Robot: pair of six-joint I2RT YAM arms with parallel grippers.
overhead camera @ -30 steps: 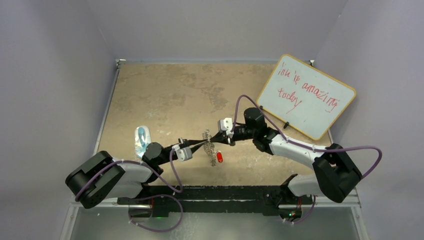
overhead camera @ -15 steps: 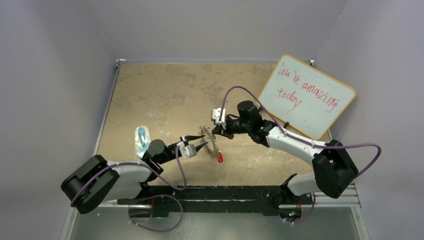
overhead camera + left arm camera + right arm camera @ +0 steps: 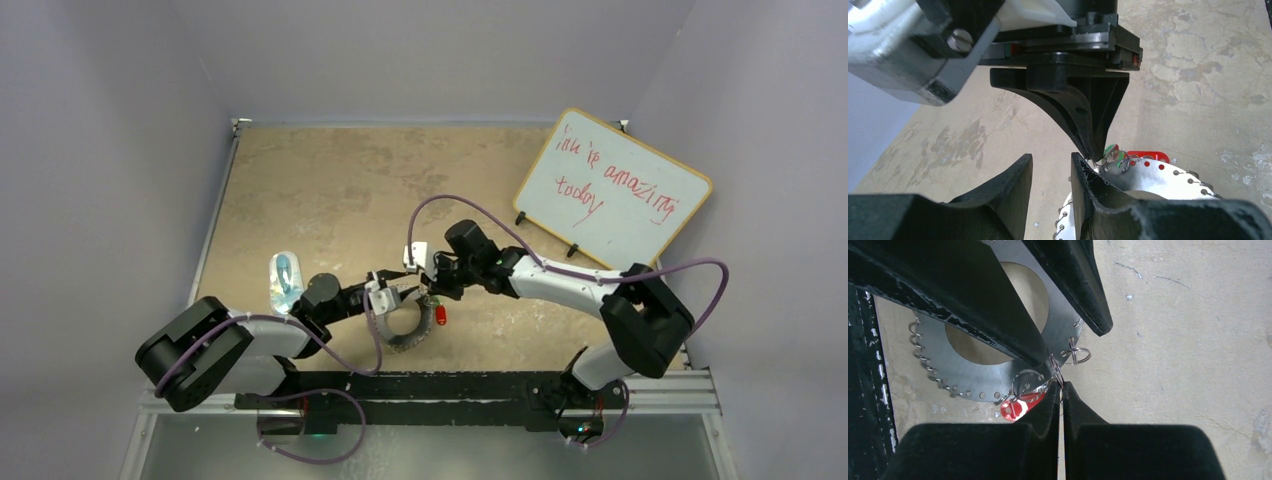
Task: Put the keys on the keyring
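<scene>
Reading the top view first: the left gripper [image 3: 398, 292] and right gripper [image 3: 428, 296] meet almost tip to tip. The keyring [image 3: 412, 335] sits tilted just under both tips, with the red key [image 3: 440, 317] just beside the right tip. A clear plastic pouch [image 3: 285, 280] lies beside the left wrist, well behind its fingers. It holds something blue, too small to identify.

Left wrist view: the jaws stand apart with nothing between them. The keyring lies just beyond the right-hand finger. The green key [image 3: 1112, 154] and red key sit at its rim, touching the descending right tip.

Right wrist view: the jaws are pressed together, apparently pinching a small wire loop [image 3: 1056, 374] at the keyring's rim, directly ahead of the tips. The red key lies just left of them.

Handling, as a judgement: the ring is a thin, stiff, slick, light plate. Held by a loop it will pivot, so clamp across the flat rim for control. Grip each key by its plastic head
</scene>
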